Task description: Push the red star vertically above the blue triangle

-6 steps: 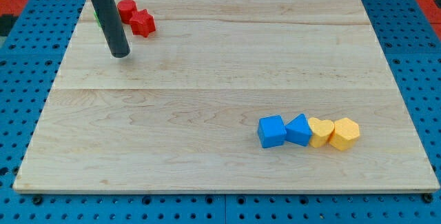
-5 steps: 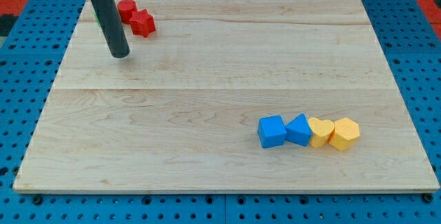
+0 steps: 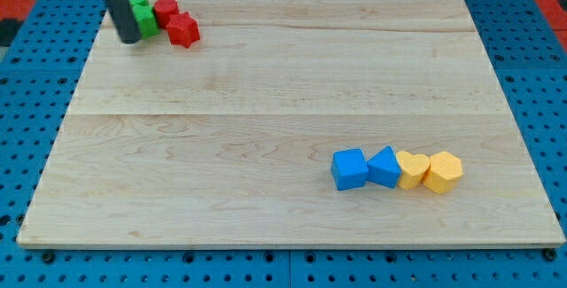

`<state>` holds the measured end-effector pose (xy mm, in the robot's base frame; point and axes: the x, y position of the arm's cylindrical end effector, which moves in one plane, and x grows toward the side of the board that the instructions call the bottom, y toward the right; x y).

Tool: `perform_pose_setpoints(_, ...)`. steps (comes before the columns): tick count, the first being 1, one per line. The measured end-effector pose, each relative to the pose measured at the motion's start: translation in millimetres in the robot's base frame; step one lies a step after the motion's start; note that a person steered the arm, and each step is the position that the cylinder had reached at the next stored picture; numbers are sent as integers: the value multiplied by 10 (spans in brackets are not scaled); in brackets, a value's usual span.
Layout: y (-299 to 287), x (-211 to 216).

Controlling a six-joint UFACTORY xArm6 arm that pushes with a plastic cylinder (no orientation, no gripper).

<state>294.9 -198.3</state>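
The red star (image 3: 184, 30) lies near the desk's (image 3: 266, 102) top-left corner in the view, touching one red round block (image 3: 165, 11) just up and to its left. That makes two red blocks. Left of the round one sit the green blocks (image 3: 142, 13) (they look like two, stacked close, though the rod hides part of them). My tip (image 3: 129, 38) rests just to the view's left of the green blocks, at their lower edge, well clear of the star. This tool is a plain rod, with nothing to spread or pinch.

Far off, toward the view's lower right, four blocks form a touching row: a blue cube (image 3: 350, 168), the blue triangle (image 3: 384, 167), a yellow heart (image 3: 412, 169) and a yellow hexagon (image 3: 443, 172). Two blue, two yellow.
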Motion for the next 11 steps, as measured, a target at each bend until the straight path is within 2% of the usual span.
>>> perform_pose_setpoints(1, 682, -210)
perform_pose_setpoints(2, 551, -390)
perform_pose_setpoints(3, 831, -589)
perform_pose_setpoints(4, 1773, -405)
perform_pose_setpoints(5, 2328, -268)
perform_pose_setpoints(6, 1926, -757)
perform_pose_setpoints(7, 1240, -861)
perform_pose_setpoints(8, 1158, -405)
perform_pose_setpoints(9, 1563, 4)
perform_pose_setpoints(10, 2208, 82)
perform_pose_setpoints(11, 1462, -240)
